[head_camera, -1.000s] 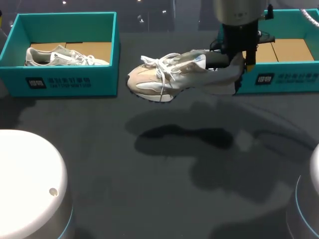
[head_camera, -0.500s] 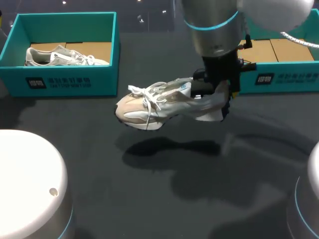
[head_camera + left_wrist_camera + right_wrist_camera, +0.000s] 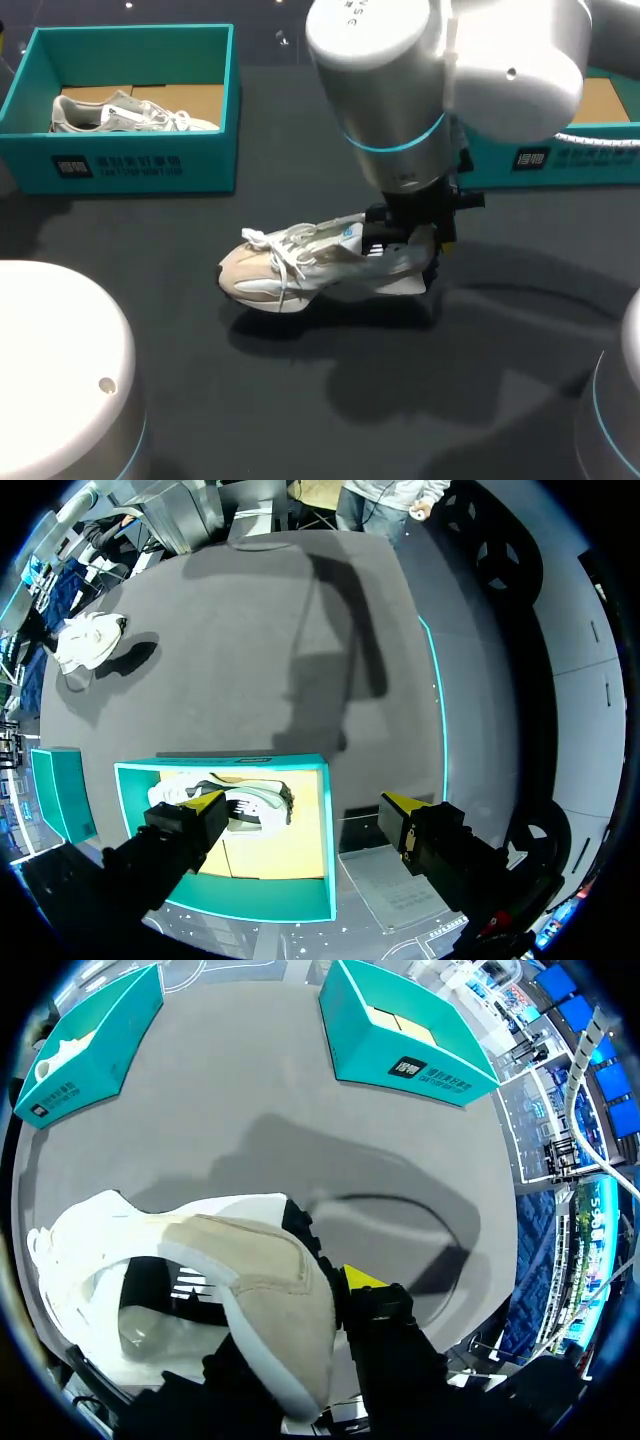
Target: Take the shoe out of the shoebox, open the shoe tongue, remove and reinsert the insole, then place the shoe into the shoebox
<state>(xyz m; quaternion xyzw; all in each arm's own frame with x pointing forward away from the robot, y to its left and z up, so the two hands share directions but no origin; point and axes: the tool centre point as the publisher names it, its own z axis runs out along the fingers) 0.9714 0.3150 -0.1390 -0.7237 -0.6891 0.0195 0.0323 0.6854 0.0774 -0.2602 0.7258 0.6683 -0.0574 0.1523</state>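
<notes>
The shoe (image 3: 300, 270) is near the middle of the tabletop (image 3: 300, 400), level, with its toe toward the left edge and its laces loose. It sits low over its own shadow, and I cannot tell whether the sole touches. The right gripper (image 3: 405, 245) is clamped on the heel: one finger goes down inside the collar, and the other presses the outside, its yellow fingertip (image 3: 365, 1278) against the back of the heel. The right arm (image 3: 440, 80) comes down over it from the far right. The right shoebox (image 3: 545, 160) stands behind it at the far right edge, mostly hidden. The left shoebox (image 3: 130, 165) is in the far left corner with a second shoe (image 3: 125, 112) lying inside. The left gripper (image 3: 302, 810) hangs above that box, jaws wide apart and holding nothing.
</notes>
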